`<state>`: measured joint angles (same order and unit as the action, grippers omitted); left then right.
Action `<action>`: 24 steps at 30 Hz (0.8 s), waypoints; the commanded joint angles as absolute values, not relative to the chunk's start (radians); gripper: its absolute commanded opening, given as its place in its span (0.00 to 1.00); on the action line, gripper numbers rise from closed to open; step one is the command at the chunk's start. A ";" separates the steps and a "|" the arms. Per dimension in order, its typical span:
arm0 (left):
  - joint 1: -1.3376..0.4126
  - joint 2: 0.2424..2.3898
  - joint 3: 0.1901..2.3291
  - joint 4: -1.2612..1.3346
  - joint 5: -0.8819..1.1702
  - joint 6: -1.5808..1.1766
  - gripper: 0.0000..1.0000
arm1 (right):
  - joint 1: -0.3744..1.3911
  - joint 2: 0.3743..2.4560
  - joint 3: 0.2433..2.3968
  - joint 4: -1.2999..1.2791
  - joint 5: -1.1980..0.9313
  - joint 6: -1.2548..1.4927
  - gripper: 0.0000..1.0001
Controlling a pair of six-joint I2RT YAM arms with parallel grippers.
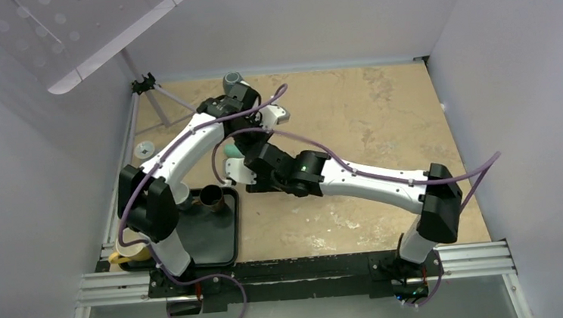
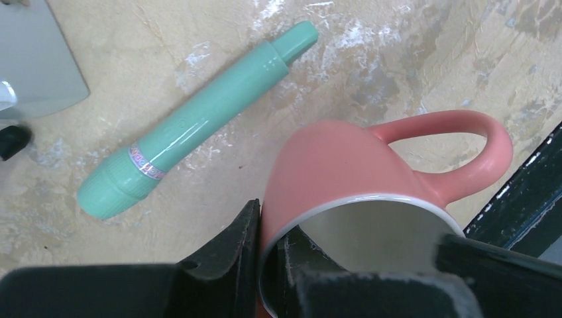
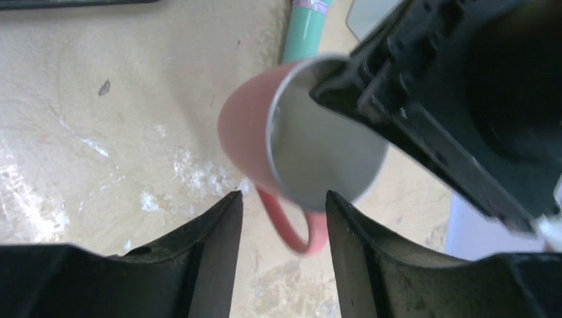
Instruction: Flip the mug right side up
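The pink mug (image 2: 358, 159) with a white inside hangs tilted above the table, its mouth turned up toward both wrist cameras. My left gripper (image 2: 272, 218) is shut on the mug's wall at the rim, one finger outside and one inside. In the right wrist view the mug (image 3: 245, 132) sits just past my right gripper (image 3: 282, 195), which is open. The mug's handle (image 3: 291, 228) hangs in the gap between its fingers without touching them. From above, the crossed arms hide the mug.
A teal cylinder (image 2: 199, 119) lies on the table beside the mug. A black tray (image 1: 209, 237) with a brown cup (image 1: 212, 200) sits at the near left. A grey cup (image 1: 233, 79) stands at the far edge, beside a small tripod (image 1: 147, 86).
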<state>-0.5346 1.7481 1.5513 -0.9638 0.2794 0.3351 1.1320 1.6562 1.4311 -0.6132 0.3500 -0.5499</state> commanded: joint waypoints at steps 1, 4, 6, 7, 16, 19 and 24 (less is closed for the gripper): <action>-0.470 1.755 1.639 -0.969 0.277 0.345 0.00 | 1.129 1.541 1.448 -0.610 0.389 -0.470 0.52; -0.412 1.756 1.711 -1.025 0.281 0.355 0.00 | 1.127 1.449 1.429 -0.550 0.343 -0.444 0.52; -0.369 1.759 1.767 -1.073 0.269 0.380 0.00 | 1.125 1.352 1.389 -0.458 0.310 -0.437 0.57; -0.353 1.757 1.784 -1.097 0.260 0.397 0.00 | 1.119 1.303 1.364 -0.405 0.273 -0.432 0.59; -0.246 1.511 1.784 -1.382 0.274 0.644 0.00 | 0.900 1.097 1.189 -0.220 0.129 -0.308 0.62; -0.200 1.393 1.721 -1.574 0.274 0.827 0.00 | 0.859 1.101 1.142 -0.172 0.086 -0.311 0.62; -0.071 1.227 1.557 -1.792 0.256 1.139 0.00 | 0.844 1.147 1.120 -0.123 0.051 -0.329 0.62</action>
<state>-0.1505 1.3308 1.6691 -1.4750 0.2527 0.8337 0.8513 1.1248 1.1313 -0.2081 0.1085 -0.3363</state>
